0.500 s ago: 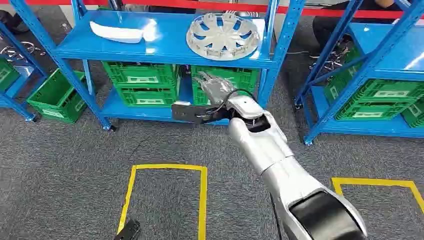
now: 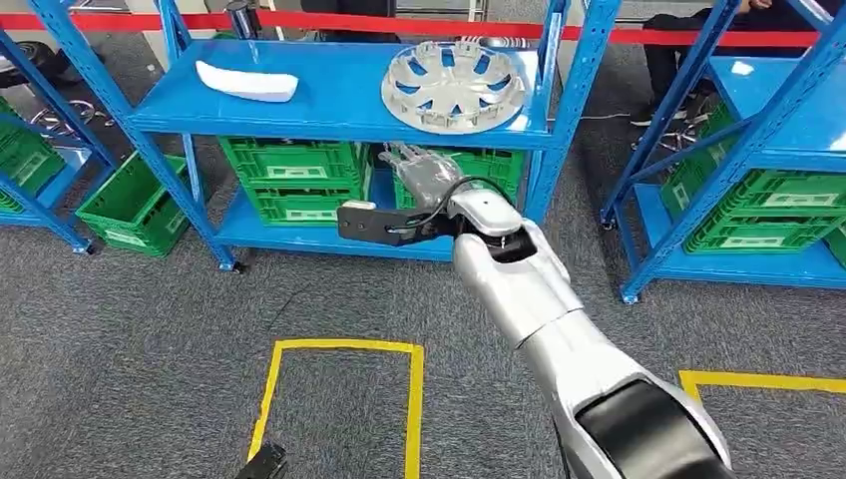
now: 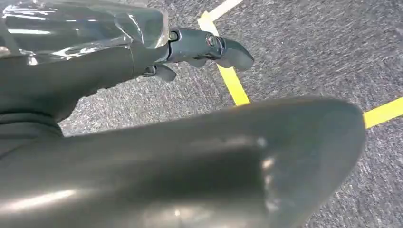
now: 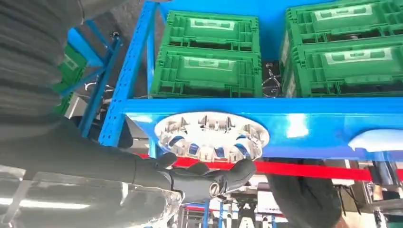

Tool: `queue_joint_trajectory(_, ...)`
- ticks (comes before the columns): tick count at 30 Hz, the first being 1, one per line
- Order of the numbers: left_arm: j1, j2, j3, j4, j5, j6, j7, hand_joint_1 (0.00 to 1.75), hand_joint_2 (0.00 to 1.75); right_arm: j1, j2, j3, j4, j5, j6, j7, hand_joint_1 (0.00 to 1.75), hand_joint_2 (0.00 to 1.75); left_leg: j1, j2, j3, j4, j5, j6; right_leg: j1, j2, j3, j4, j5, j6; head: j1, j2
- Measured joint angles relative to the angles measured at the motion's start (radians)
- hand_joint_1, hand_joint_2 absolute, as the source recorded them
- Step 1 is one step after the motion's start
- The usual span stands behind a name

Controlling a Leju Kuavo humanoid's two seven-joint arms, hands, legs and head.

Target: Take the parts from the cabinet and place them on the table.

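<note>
A silver hubcap (image 2: 453, 85) lies on the blue rack's upper shelf (image 2: 329, 100), at its right end. A white curved part (image 2: 246, 80) lies at the left end. My right arm reaches forward, and its hand (image 2: 419, 170) hangs just below the shelf's front edge under the hubcap, fingers spread, holding nothing. In the right wrist view the same hand (image 4: 199, 178) is a short way from the hubcap (image 4: 212, 136), with the white part (image 4: 378, 140) further along. My left hand (image 3: 204, 47) hangs over the carpet with its fingers loosely out and nothing in them.
Green crates (image 2: 299, 180) fill the rack's lower shelf. More blue racks with green crates stand at the right (image 2: 758, 190) and left (image 2: 30, 160). Yellow tape squares (image 2: 339, 399) mark the grey carpet. A red barrier tape (image 2: 399, 22) and a person (image 2: 688, 50) are behind the rack.
The whole picture has shifted, so the camera moved a little. The right hand now sits slightly nearer the shelf's front edge. Nothing was picked up.
</note>
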Motion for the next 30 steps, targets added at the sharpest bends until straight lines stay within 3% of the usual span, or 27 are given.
queue_joint_trajectory(1,0.0,0.0,0.0,0.0,-0.002,0.0,0.001,0.0,0.0,0.002,0.0,0.0,0.002,0.0,0.0,0.0,0.0,1.75,0.007,0.003,0.008,-0.025,0.027,-0.005,-0.002,0.0,0.009,0.0,-0.008,0.004,0.0,0.0)
queue_joint_trajectory(2,-0.001,0.002,-0.001,0.0,-0.003,0.0,0.001,0.0,0.0,0.002,-0.001,0.0,0.003,0.0,0.0,0.0,0.0,1.75,0.011,0.004,0.038,-0.091,0.07,-0.01,-0.006,0.0,0.02,0.0,-0.017,0.009,0.0,0.0)
queue_joint_trajectory(4,0.0,0.003,-0.001,0.0,-0.006,0.0,0.002,0.0,0.0,0.0,0.0,0.001,0.003,0.0,-0.002,0.0,0.0,1.75,0.018,0.012,0.136,-0.283,0.165,-0.016,-0.012,-0.001,0.048,-0.001,-0.039,0.021,0.0,0.0)
queue_joint_trajectory(5,-0.003,0.001,-0.002,0.002,-0.007,0.0,0.003,0.0,0.0,-0.002,0.0,0.0,0.004,-0.001,-0.003,0.0,0.0,1.75,0.011,0.017,0.163,-0.318,0.142,-0.017,-0.007,-0.002,0.05,-0.002,-0.05,0.03,0.0,0.0)
queue_joint_trajectory(6,-0.005,0.003,-0.003,0.002,-0.007,0.0,0.003,0.0,0.0,-0.005,-0.002,0.0,0.005,-0.001,-0.004,0.0,0.0,1.75,0.004,0.014,0.176,-0.327,0.126,0.004,-0.003,-0.002,0.05,-0.004,-0.057,0.039,-0.001,0.0)
queue_joint_trajectory(9,-0.006,0.003,-0.01,0.001,-0.009,-0.003,0.006,0.0,0.0,-0.006,-0.002,0.001,0.006,-0.002,-0.008,0.0,0.0,1.75,0.002,0.012,0.19,-0.333,0.105,0.038,-0.003,-0.003,0.078,0.002,-0.054,0.061,0.0,0.0)
queue_joint_trajectory(10,-0.005,0.002,-0.011,0.0,-0.009,-0.005,0.006,0.0,0.0,-0.006,-0.002,0.001,0.006,-0.002,-0.009,0.0,0.0,1.75,0.006,0.008,0.21,-0.341,0.098,0.046,-0.007,-0.006,0.062,0.027,-0.057,0.063,0.0,0.0)
queue_joint_trajectory(11,-0.007,0.003,-0.01,0.001,-0.009,-0.005,0.006,0.0,0.0,-0.01,-0.003,0.001,0.006,-0.002,-0.012,0.0,0.0,1.75,0.004,0.006,0.224,-0.344,0.09,0.053,-0.008,-0.008,0.026,0.093,-0.053,0.065,0.003,0.0)
queue_joint_trajectory(13,-0.01,0.003,-0.011,0.001,-0.009,-0.005,0.006,0.0,0.0,-0.009,-0.008,0.002,0.01,-0.003,-0.015,0.0,0.0,1.75,-0.001,0.001,0.243,-0.349,0.072,0.064,-0.008,-0.01,-0.089,0.25,-0.072,0.063,0.005,0.0)
queue_joint_trajectory(14,-0.009,0.003,-0.011,0.001,-0.009,-0.005,0.006,0.0,0.0,-0.003,-0.01,0.002,0.013,-0.004,-0.016,0.0,0.0,1.75,-0.002,-0.004,0.256,-0.35,0.06,0.066,-0.007,-0.009,-0.143,0.309,-0.099,0.057,0.005,0.0)
queue_joint_trajectory(15,-0.006,0.003,-0.011,0.001,-0.009,-0.004,0.006,0.0,0.0,0.005,-0.016,0.0,0.017,-0.004,-0.017,0.0,0.0,1.75,-0.004,-0.009,0.273,-0.351,0.046,0.067,-0.006,-0.009,-0.189,0.337,-0.134,0.049,0.005,0.0)
queue_joint_trajectory(16,-0.003,0.003,-0.011,0.001,-0.009,-0.004,0.007,0.0,0.0,0.01,-0.019,0.0,0.021,-0.006,-0.018,0.0,0.0,1.75,-0.005,-0.015,0.292,-0.351,0.031,0.067,-0.005,-0.009,-0.212,0.326,-0.154,0.044,0.006,0.0)
queue_joint_trajectory(17,-0.001,0.003,-0.011,0.001,-0.009,-0.004,0.007,0.0,0.0,0.012,-0.022,0.001,0.024,-0.006,-0.018,0.0,0.0,1.75,-0.006,-0.018,0.314,-0.351,0.013,0.066,-0.004,-0.009,-0.222,0.282,-0.155,0.046,0.006,0.0)
queue_joint_trajectory(18,0.0,0.003,-0.011,0.001,-0.009,-0.004,0.007,0.0,0.0,0.012,-0.024,0.001,0.027,-0.006,-0.018,0.0,0.0,1.75,-0.008,-0.02,0.338,-0.351,-0.004,0.065,-0.002,-0.009,-0.221,0.219,-0.129,0.049,0.006,0.0)
queue_joint_trajectory(19,0.0,0.003,-0.011,0.002,-0.009,-0.005,0.007,0.0,0.0,0.012,-0.029,0.0,0.031,-0.006,-0.018,0.0,0.0,1.75,-0.009,-0.021,0.36,-0.351,-0.023,0.064,0.001,-0.009,-0.218,0.145,-0.07,0.06,0.006,0.0)
queue_joint_trajectory(20,0.003,0.003,-0.011,0.002,-0.009,-0.005,0.007,0.0,0.0,0.015,-0.034,0.0,0.036,-0.006,-0.018,0.0,0.0,1.75,-0.008,-0.023,0.366,-0.355,-0.044,0.062,0.007,-0.014,-0.217,0.056,0.051,0.074,0.006,0.0)
queue_joint_trajectory(21,0.0,0.001,-0.011,0.009,-0.009,-0.006,0.007,0.0,0.0,0.017,-0.038,0.0,0.046,-0.006,-0.02,0.0,0.0,1.75,-0.015,-0.025,0.4,-0.351,-0.064,0.057,0.013,-0.015,-0.216,0.016,0.149,0.078,-0.001,0.0)
queue_joint_trajectory(22,0.001,0.001,-0.011,0.009,-0.008,-0.006,0.008,0.0,0.0,0.019,-0.038,0.0,0.046,-0.007,-0.019,0.0,0.0,1.75,-0.015,-0.028,0.399,-0.362,-0.079,0.049,0.018,-0.017,-0.194,0.018,0.156,0.056,0.005,0.0)
queue_joint_trajectory(23,0.001,0.001,-0.011,0.007,-0.008,-0.006,0.008,0.0,0.0,0.017,-0.038,-0.001,0.044,-0.005,-0.021,0.002,0.0,1.75,-0.014,-0.026,0.43,-0.374,-0.085,0.044,0.02,-0.011,-0.185,0.017,0.157,0.039,0.003,0.0)
queue_joint_trajectory(24,-0.001,0.002,-0.011,0.005,-0.007,-0.007,0.008,0.0,0.0,0.004,-0.035,-0.002,0.042,-0.006,-0.021,0.0,0.0,1.75,-0.013,-0.024,0.441,-0.365,-0.072,0.041,0.018,-0.011,-0.175,0.015,0.142,0.023,0.006,0.0)
queue_joint_trajectory(25,-0.009,0.004,-0.011,0.004,-0.007,-0.006,0.008,0.0,0.0,-0.01,-0.027,-0.001,0.041,-0.006,-0.021,-0.001,0.0,1.75,-0.015,-0.021,0.427,-0.319,-0.056,0.036,0.009,-0.007,-0.155,0.013,0.133,0.014,0.003,0.0)
queue_joint_trajectory(27,-0.019,0.004,-0.011,0.003,-0.005,-0.005,0.009,0.0,0.0,-0.02,-0.023,-0.001,0.039,-0.006,-0.023,-0.002,0.0,1.75,-0.011,-0.008,0.328,-0.146,0.01,0.024,0.004,-0.004,-0.111,0.008,0.1,-0.001,0.002,0.0)
queue_joint_trajectory(28,-0.019,0.004,-0.011,0.003,-0.005,-0.005,0.009,0.0,0.0,-0.015,-0.023,-0.001,0.04,-0.006,-0.022,-0.002,0.0,1.75,-0.006,-0.007,0.268,-0.07,-0.003,0.015,0.004,-0.003,-0.09,0.006,0.082,-0.003,0.002,0.0)
queue_joint_trajectory(29,-0.015,0.004,-0.011,0.003,-0.005,-0.005,0.01,0.0,0.0,-0.005,-0.023,0.0,0.042,-0.006,-0.022,-0.002,0.0,1.75,-0.004,-0.004,0.217,-0.028,-0.053,0.009,0.004,-0.003,-0.067,0.006,0.071,-0.003,0.002,0.0)
queue_joint_trajectory(30,-0.01,0.005,-0.011,0.004,-0.005,-0.005,0.01,0.0,0.0,0.004,-0.023,0.0,0.045,-0.005,-0.022,-0.001,0.0,1.75,-0.001,-0.002,0.178,-0.02,-0.126,0.004,0.003,-0.003,-0.043,0.004,0.054,-0.001,0.003,0.0)
